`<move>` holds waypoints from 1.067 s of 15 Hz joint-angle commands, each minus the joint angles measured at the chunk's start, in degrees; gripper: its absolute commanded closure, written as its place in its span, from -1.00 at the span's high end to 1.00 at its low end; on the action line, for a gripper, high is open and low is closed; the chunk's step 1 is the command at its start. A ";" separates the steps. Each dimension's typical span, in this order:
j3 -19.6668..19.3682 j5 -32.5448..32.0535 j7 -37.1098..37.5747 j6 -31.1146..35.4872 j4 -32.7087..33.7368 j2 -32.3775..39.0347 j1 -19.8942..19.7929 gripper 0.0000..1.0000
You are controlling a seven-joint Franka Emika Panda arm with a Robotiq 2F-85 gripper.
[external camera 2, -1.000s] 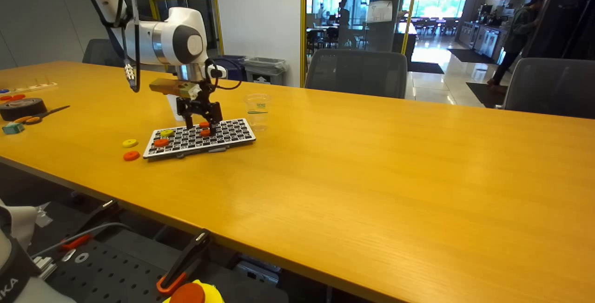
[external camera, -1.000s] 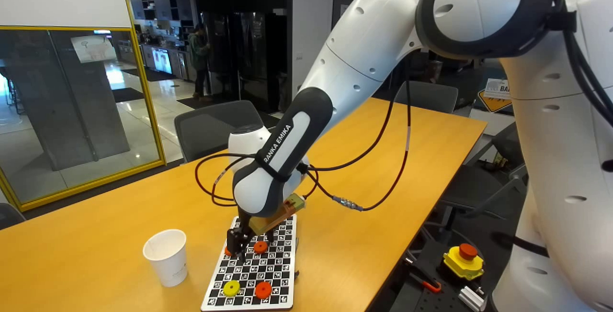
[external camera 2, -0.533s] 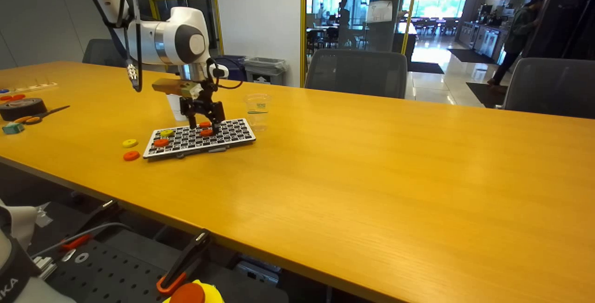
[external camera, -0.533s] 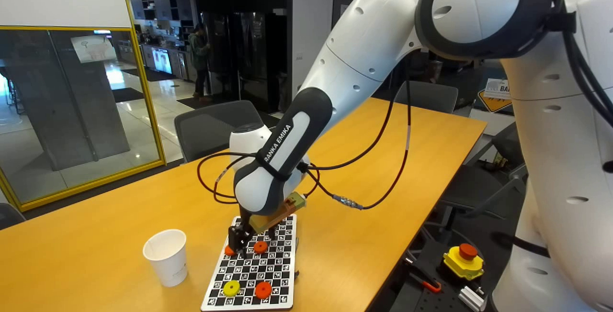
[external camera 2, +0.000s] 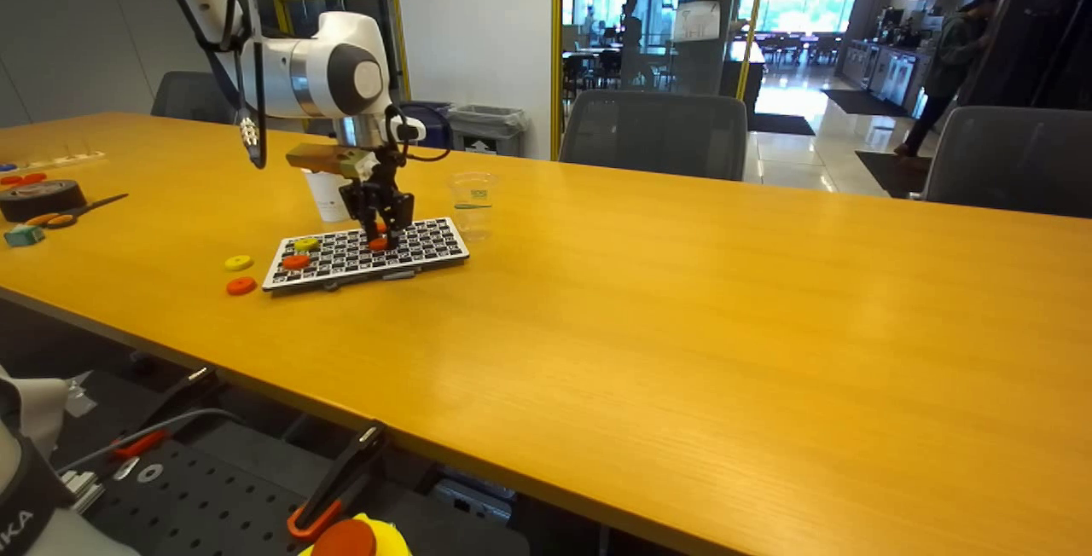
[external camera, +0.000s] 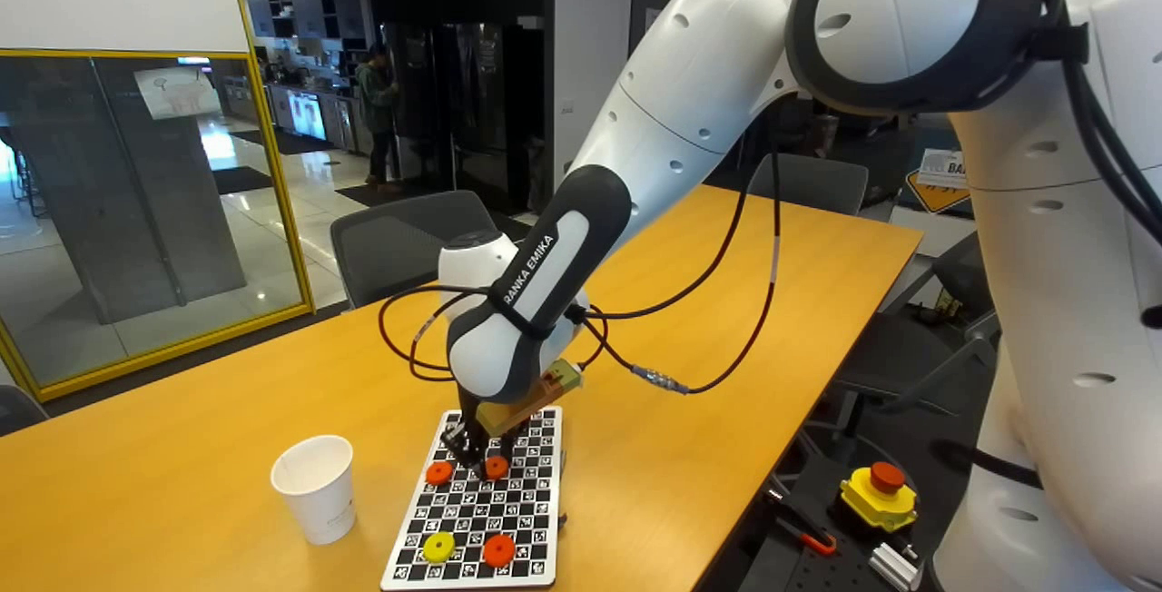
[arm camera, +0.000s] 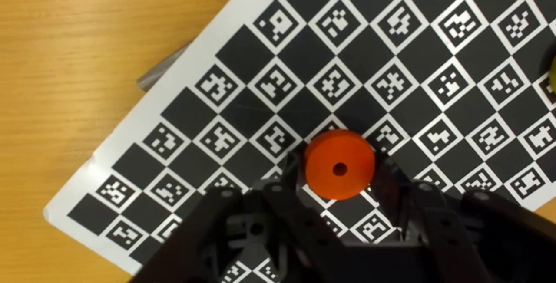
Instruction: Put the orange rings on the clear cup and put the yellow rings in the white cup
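Orange ring point(arm camera: 340, 153) pinched in gripper point(arm camera: 338, 166); yellow ring point(external camera: 429, 547), white cup point(external camera: 315, 497) near; board point(external camera: 477, 517) beneath

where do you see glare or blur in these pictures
Wrist view: gripper dark and blurred, checkered marker board crisper, with a glare spot on its edge; in an exterior view, far windows washed out, clear cup faint.

In an exterior view, the arm point(external camera: 699, 65) is cased in white shells point(external camera: 1035, 301) dotted with oval recesses point(external camera: 1094, 380); at upper right, a pale disc point(external camera: 894, 6) is ringed by a broad black band point(external camera: 894, 97). "RANKA EMIKA" is lettered in white on a black panel point(external camera: 536, 270) near the centre. A black and dark-red cable point(external camera: 758, 331) is fitted with a silvery connector point(external camera: 660, 380). In the wrist view, the gripper point(arm camera: 339, 166) is built of blackish links point(arm camera: 299, 226) with round screw heads point(arm camera: 425, 186).
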 commanded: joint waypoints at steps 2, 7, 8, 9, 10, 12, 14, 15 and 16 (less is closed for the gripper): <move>-0.64 -1.49 2.07 -1.12 1.35 0.14 1.07 -0.54; 0.94 -0.08 -0.46 -4.84 2.52 -2.89 -0.11 -0.54; 1.19 0.03 -0.81 -5.73 3.00 -3.47 -0.28 -0.54; 1.24 -0.11 -0.80 -6.83 3.48 -4.42 -0.31 -0.54; 1.19 -0.36 -0.70 -7.93 3.94 -5.32 -0.36 -0.54; 0.42 -1.69 0.68 -9.87 4.99 -6.84 -0.18 -0.55; -0.28 -2.48 1.34 -11.47 6.14 -7.72 -0.79 -0.55; -0.50 -2.55 1.18 -12.04 6.67 -8.06 -1.37 -0.54; -0.70 -2.55 0.92 -12.62 7.24 -8.19 -1.95 -0.55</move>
